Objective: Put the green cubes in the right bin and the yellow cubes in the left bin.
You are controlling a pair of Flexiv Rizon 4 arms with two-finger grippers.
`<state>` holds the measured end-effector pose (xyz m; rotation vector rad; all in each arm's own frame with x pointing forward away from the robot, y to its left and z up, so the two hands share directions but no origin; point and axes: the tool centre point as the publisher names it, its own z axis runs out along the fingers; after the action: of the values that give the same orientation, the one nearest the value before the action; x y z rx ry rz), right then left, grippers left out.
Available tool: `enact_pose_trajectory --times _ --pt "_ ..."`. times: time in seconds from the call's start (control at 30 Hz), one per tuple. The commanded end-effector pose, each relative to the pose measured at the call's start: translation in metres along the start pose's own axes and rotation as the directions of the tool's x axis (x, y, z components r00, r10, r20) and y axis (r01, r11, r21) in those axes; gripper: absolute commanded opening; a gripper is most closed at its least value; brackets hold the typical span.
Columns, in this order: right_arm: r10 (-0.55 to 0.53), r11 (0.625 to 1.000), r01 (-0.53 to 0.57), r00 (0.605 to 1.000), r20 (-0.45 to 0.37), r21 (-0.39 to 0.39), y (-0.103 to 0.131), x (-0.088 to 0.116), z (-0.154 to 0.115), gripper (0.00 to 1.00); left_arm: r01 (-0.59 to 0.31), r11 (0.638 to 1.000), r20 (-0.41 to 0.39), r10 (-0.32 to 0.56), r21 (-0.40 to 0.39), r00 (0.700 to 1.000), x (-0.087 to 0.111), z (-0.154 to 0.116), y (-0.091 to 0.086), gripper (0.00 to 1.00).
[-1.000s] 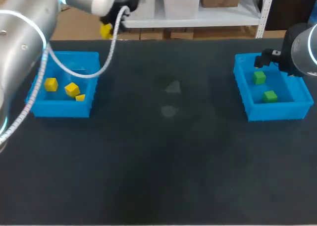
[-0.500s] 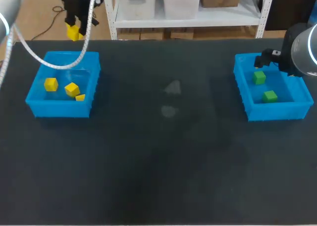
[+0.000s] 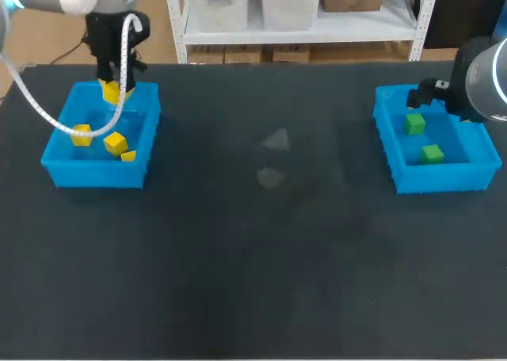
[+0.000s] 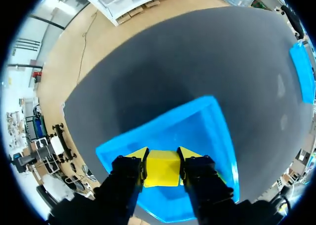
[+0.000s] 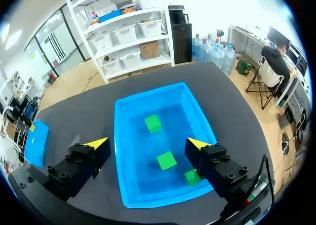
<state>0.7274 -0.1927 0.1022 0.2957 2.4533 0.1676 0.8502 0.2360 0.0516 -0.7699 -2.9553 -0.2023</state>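
I find no writing, number, label or sign that I can read. The table (image 3: 253,258) is plain dark, the left bin (image 3: 55,169) and the right bin (image 3: 444,180) show bare blue walls, and each yellow cube (image 3: 116,143) and green cube (image 3: 414,124) has blank faces.
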Motion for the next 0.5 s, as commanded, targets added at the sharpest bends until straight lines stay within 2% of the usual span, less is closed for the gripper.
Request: enact_pose_trajectory --times 0.03,0.17,0.2,0.23,0.27,0.3,0.5 --pt "0.001 1.000 -0.001 1.000 0.009 -0.002 -0.0010 0.0020 -0.0005 1.00 0.009 1.000 0.020 -0.009 0.002 1.000 0.0147 0.0051 -0.0008 0.00" --pt "0.001 1.000 -0.001 1.000 0.009 -0.002 -0.0010 0.0020 -0.0005 1.00 0.004 1.000 0.019 -0.003 -0.020 1.000 0.0142 0.0047 -0.0035 0.00" --pt "0.001 1.000 -0.001 1.000 0.009 -0.002 -0.0010 0.0020 -0.0005 1.00 0.006 1.000 0.024 -0.005 -0.017 1.000 0.0136 0.0039 -0.0042 0.13" --pt "0.001 1.000 -0.001 1.000 0.009 -0.002 -0.0010 0.0020 -0.0005 1.00 0.017 1.000 0.031 -0.017 -0.008 0.999 0.0122 0.0021 -0.0050 0.51" --pt "0.001 1.000 -0.001 1.000 0.009 -0.002 -0.0010 0.0020 -0.0005 1.00 0.017 1.000 0.038 -0.017 0.008 0.999 0.0106 0.0014 -0.0056 1.00" --pt "0.001 1.000 -0.001 1.000 0.009 -0.002 -0.0010 0.0020 -0.0005 1.00 0.015 0.999 0.044 -0.016 0.029 0.999 0.0087 0.0005 -0.0061 1.00" --pt "0.001 1.000 -0.001 1.000 0.009 -0.002 -0.0010 0.0020 -0.0005 1.00 0.015 0.999 0.044 -0.016 0.029 0.999 0.0087 0.0005 -0.0061 1.00"
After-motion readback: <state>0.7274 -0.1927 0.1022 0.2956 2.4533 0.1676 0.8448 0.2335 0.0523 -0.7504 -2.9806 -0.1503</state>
